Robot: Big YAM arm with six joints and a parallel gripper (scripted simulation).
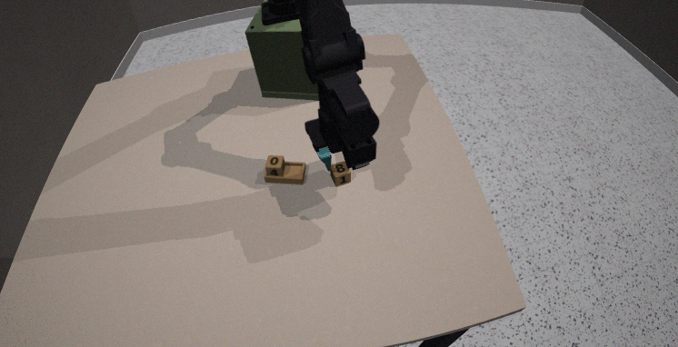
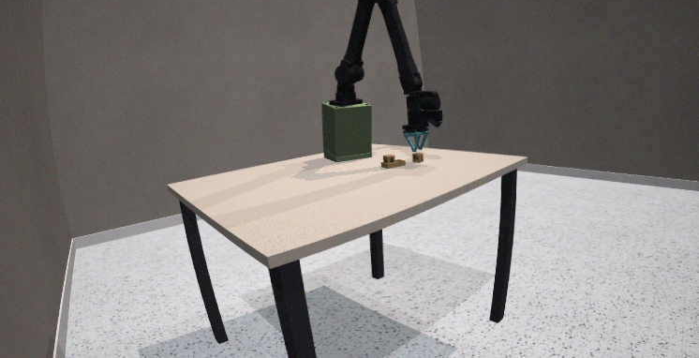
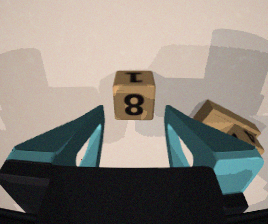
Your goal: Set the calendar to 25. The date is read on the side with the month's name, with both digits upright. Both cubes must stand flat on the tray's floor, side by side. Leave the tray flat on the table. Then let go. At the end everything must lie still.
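Observation:
A loose wooden cube (image 1: 340, 174) (image 2: 417, 157) (image 3: 134, 94) sits on the table beside the tray, with 8 on top and 1 on the side facing the top camera. My gripper (image 2: 417, 150) (image 3: 134, 112) is partly open and empty, pointing down just above this cube; in the top view one finger is mostly hidden. The wooden tray (image 1: 294, 180) (image 2: 392, 165) (image 3: 235, 118) lies flat. A second cube (image 1: 274, 164) (image 2: 388, 158) (image 3: 247, 137) stands in one end of it, 0 on top and a partly hidden 4 on a side. The tray's other half is empty. No month's name is readable.
The green base block (image 1: 284, 62) (image 2: 347, 133) carries the arm at the table's back. The table's edge (image 1: 483, 200) (image 2: 469, 183) runs beyond the loose cube, some distance away. Arm shadows fall across the tray area.

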